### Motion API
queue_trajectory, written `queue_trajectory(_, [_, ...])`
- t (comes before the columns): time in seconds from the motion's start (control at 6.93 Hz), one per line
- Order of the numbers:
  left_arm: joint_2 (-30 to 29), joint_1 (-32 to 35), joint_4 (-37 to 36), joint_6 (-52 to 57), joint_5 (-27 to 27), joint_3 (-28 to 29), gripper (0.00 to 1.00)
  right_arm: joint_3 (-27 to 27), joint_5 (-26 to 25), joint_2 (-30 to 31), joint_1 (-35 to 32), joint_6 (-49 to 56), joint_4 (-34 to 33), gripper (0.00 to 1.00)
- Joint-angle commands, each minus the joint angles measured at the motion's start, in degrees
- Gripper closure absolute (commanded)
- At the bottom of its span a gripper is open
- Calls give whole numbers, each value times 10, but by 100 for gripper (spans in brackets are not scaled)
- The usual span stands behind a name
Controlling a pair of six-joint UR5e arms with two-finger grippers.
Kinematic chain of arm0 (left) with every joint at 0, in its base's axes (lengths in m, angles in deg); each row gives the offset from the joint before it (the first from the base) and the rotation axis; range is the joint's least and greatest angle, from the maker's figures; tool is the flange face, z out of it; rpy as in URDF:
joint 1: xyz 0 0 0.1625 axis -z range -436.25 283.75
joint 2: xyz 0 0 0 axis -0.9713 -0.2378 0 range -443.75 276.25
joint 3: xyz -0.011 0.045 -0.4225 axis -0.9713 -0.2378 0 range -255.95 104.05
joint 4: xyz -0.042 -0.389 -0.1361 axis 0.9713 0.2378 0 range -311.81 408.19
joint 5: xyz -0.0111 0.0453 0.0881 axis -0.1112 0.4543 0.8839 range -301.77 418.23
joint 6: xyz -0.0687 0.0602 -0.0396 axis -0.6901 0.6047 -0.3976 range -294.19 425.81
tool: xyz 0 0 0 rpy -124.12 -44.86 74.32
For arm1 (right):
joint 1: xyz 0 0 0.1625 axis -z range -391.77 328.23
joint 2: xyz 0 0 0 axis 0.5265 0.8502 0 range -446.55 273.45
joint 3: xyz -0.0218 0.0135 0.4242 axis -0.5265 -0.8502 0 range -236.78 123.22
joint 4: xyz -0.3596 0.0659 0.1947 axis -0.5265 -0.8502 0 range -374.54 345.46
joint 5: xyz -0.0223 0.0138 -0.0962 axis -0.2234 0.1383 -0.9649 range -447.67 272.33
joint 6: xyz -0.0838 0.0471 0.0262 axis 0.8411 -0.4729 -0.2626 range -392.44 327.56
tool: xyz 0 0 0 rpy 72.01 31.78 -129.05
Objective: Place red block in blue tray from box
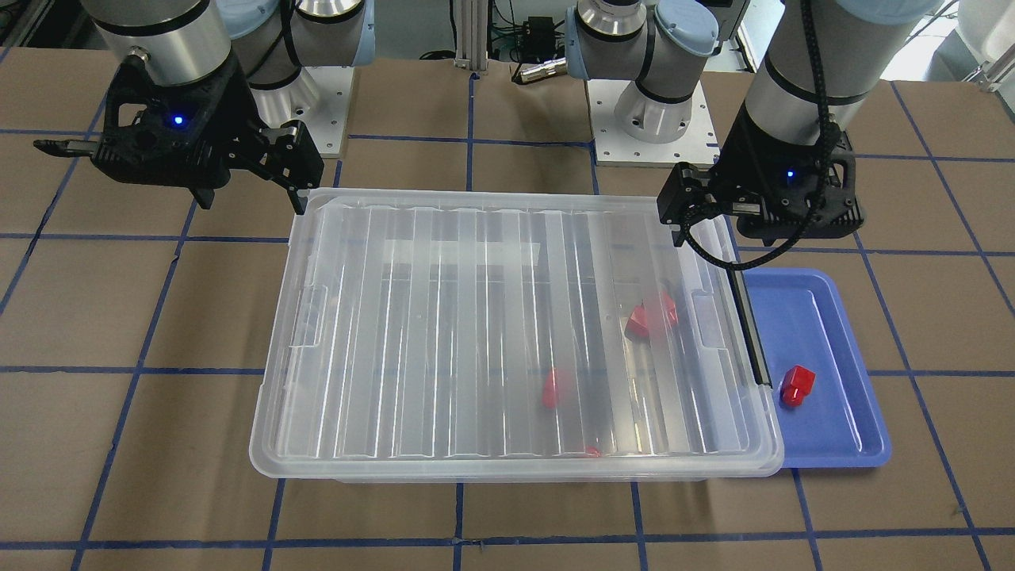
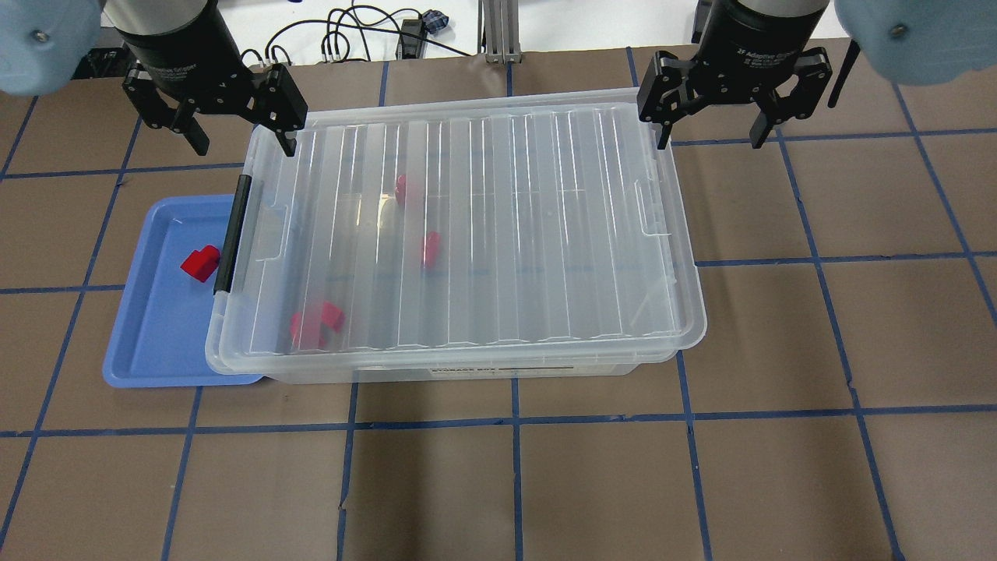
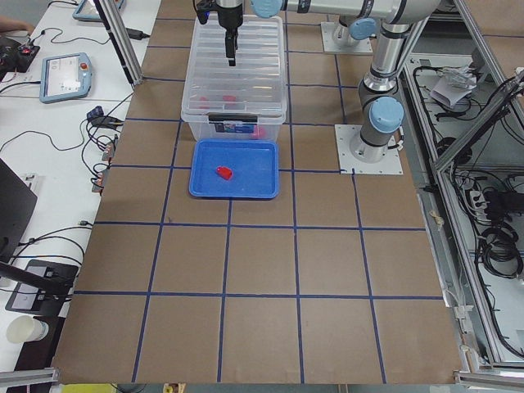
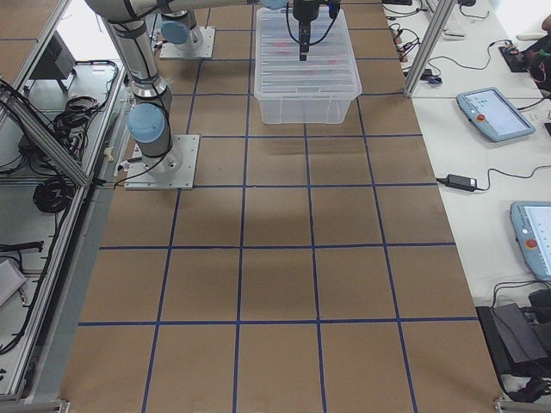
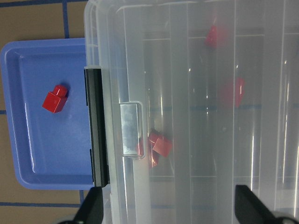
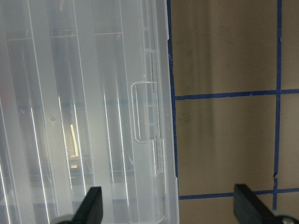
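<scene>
Left gripper [image 2: 244, 139] and right gripper [image 2: 711, 134], both spread wide and empty, hover at far corners of the box [image 2: 467, 371], probably to work its lid [image 2: 483, 234]; one block [image 2: 201, 262] sits in tray [image 2: 148, 343].

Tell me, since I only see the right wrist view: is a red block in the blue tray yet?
Observer: Yes, one red block lies in the blue tray.
Operator: Any in the box?
Observer: Several red blocks show through the lid of the box.
Operator: And the left end effector?
Observer: The left end effector is open and empty, near the box corner on the tray's side.
</scene>
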Motion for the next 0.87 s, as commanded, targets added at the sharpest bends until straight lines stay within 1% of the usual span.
queue_trajectory(0.0, [0,1,0,0,0,0,0,1,0,3,0,0,-1,0])
queue_trajectory(0.29, [0,1,0,0,0,0,0,10,-3,10,4,1,-1,0])
queue_trajectory(0.72, [-2,1,0,0,2,3,0,9,-3,11,5,1,-1,0])
